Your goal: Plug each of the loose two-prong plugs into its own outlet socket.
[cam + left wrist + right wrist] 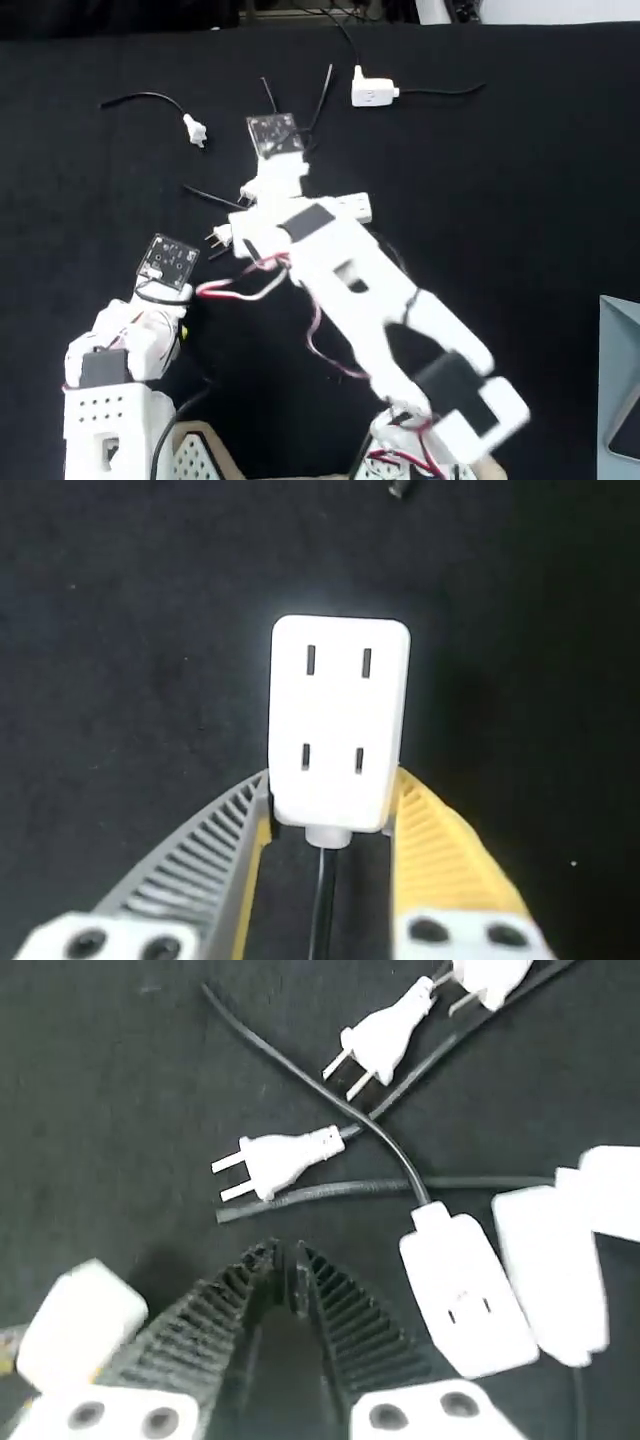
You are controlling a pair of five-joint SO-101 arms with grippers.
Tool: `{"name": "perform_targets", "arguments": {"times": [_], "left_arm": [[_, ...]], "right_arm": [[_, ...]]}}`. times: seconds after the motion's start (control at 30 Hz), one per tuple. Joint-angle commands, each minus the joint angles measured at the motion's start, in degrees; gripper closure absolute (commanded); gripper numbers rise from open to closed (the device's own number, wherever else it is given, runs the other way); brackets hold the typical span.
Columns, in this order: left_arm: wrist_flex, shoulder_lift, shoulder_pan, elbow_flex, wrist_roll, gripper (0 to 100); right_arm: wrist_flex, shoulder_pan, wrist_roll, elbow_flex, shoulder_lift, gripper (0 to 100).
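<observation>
In the left wrist view my left gripper point(330, 805) is shut on a white outlet block point(338, 720) with two pairs of slots, held above the black cloth. My right gripper point(287, 1260) has its black fingers closed together with nothing between them. Just beyond its tips lies a white two-prong plug point(285, 1158), a second plug point(385, 1035) farther off, and a third point(490, 978) at the picture's edge. Beside that gripper lie two white outlet blocks point(470, 1305) point(550, 1270). From above, one plug point(222, 237) lies beside the right arm point(340, 270) and another point(195, 130) farther back left.
A white outlet block point(375, 93) on a black cord lies at the back. Black cords point(330, 1110) cross the cloth among the plugs. Another white block point(75, 1315) sits close beside the right fingers. A grey object point(622, 380) is at the right edge.
</observation>
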Motion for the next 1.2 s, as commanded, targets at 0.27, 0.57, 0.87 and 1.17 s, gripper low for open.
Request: {"name": "perform_targets", "arguments": {"times": [0.27,0.57,0.87,1.17], "left_arm": [[8.0,-14.6,-5.7,0.1,7.0,75],[10.7,-24.8,-17.3,0.0,17.6,65],[10.6,-24.5,-17.9,0.0,17.6,65],[10.7,-24.5,-17.6,0.0,17.5,65]], "right_arm": [[13.4,-0.7,-12.8,-20.2,11.7,80.1],[8.6,-2.3,-20.7,-19.1,12.7,80.1],[2.2,-4.6,-21.4,-24.9,25.5,80.1],[3.0,-4.7,-24.2,-34.8,34.3,80.0]]}}
